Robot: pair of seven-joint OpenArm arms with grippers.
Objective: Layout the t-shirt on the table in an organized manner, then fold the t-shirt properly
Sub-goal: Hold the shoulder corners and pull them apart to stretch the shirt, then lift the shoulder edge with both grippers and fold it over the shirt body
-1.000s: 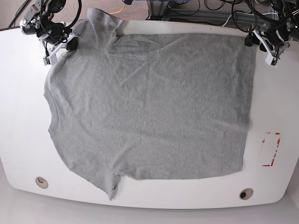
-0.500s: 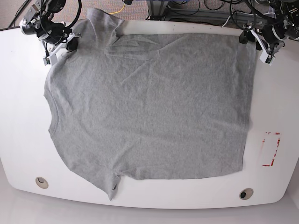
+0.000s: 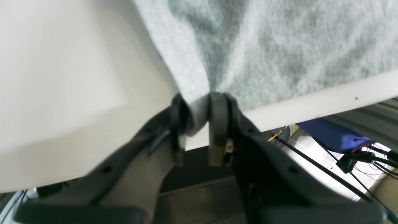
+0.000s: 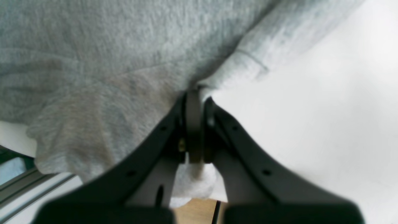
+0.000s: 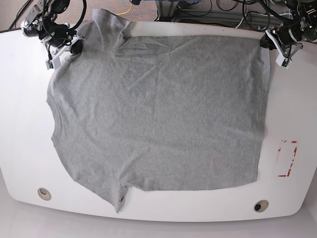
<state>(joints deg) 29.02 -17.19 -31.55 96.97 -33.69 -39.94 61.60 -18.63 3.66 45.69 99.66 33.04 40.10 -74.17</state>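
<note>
The heather-grey t-shirt (image 5: 158,114) lies spread flat on the white table (image 5: 25,124), collar to the left and hem to the right, with no lettering showing. At the far right, my left gripper (image 5: 270,43) is closing on the far hem corner; the left wrist view shows grey cloth (image 3: 248,46) between the gripper's fingers at the table's edge. At the far left, my right gripper (image 5: 67,53) is shut on the shirt near the far sleeve. The right wrist view shows the cloth (image 4: 93,62) held in the closed gripper (image 4: 195,96).
A red tape rectangle (image 5: 287,158) marks the table to the right of the hem. Two round grommets (image 5: 44,193) (image 5: 260,206) sit near the front edge. Cables and a metal frame (image 5: 198,12) run behind the far edge. The far sleeve (image 5: 106,22) hangs over that edge.
My left gripper moved in to the far hem corner and is closing on the cloth. The right gripper kept its hold and its place.
</note>
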